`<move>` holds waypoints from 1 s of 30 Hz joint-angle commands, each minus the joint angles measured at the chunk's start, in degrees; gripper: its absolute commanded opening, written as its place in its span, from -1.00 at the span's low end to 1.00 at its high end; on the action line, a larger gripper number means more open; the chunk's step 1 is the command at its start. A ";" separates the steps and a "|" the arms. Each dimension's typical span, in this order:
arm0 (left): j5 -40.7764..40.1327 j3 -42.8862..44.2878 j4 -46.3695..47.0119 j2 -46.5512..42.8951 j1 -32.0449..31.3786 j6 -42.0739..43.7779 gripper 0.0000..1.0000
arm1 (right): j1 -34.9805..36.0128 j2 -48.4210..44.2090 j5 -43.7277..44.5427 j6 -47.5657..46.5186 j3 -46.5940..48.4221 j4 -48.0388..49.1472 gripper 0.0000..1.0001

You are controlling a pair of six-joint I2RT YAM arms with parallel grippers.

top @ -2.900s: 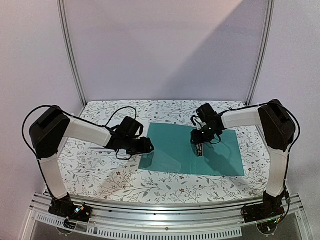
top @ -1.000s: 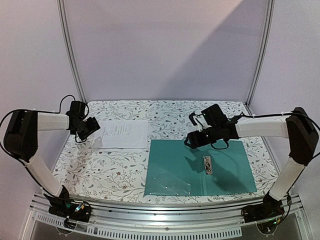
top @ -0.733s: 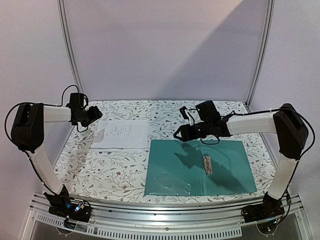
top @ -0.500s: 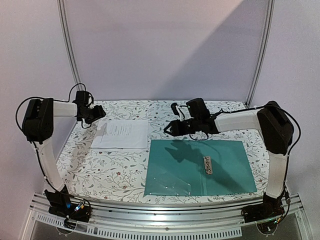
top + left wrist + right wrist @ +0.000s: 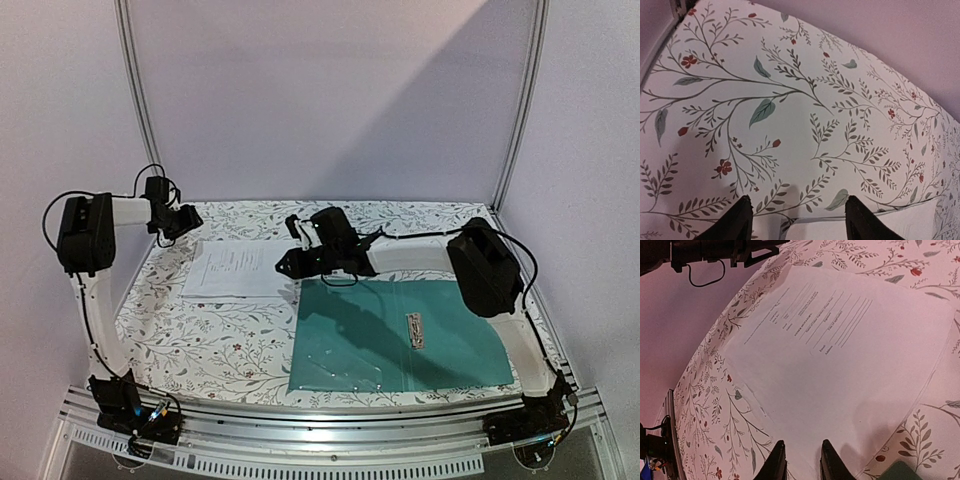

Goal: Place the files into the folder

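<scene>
– Pincer on the right arm [image 5: 283, 265] has swung left off the flat teal-green rectangular folder [image 5: 400, 335] and now hangs low over the near right part of the white printed paper sheets [image 5: 240, 268]. Its jaws stand a little apart, with nothing between them.
– And the left pincer [image 5: 185, 222]?
– It has pulled back to the far left corner, jaws wide and empty, above the cloth [image 5: 790, 125] by the sheets' far left corner.
– So where do the task's things lie?
– The sheets lie flat on the table [image 5: 200, 340], left of the folder and just beside its far left corner. The folder lies open at the near right, its silver metal clip [image 5: 414, 328] bare.
– What does that mean for the job?
– I judge the fetching begins: nothing is in the folder yet, and the right arm is placed to take the paper. Thin sheets flat on cloth will be hard to pinch.
– The surroundings?
– White cloth printed with leafy sprigs and small red flowers covers the table; plain pale lilac walls [image 5: 330, 100] close it in, with metal posts [image 5: 140, 110] at the far corners and an aluminium rail [image 5: 330, 430] along the near edge.
</scene>
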 commanded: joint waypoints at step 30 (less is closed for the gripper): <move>2.78 -3.31 -2.18 -3.60 -3.52 2.46 -0.41 | -0.08 9.79 -1.67 5.19 1.65 -1.25 -0.56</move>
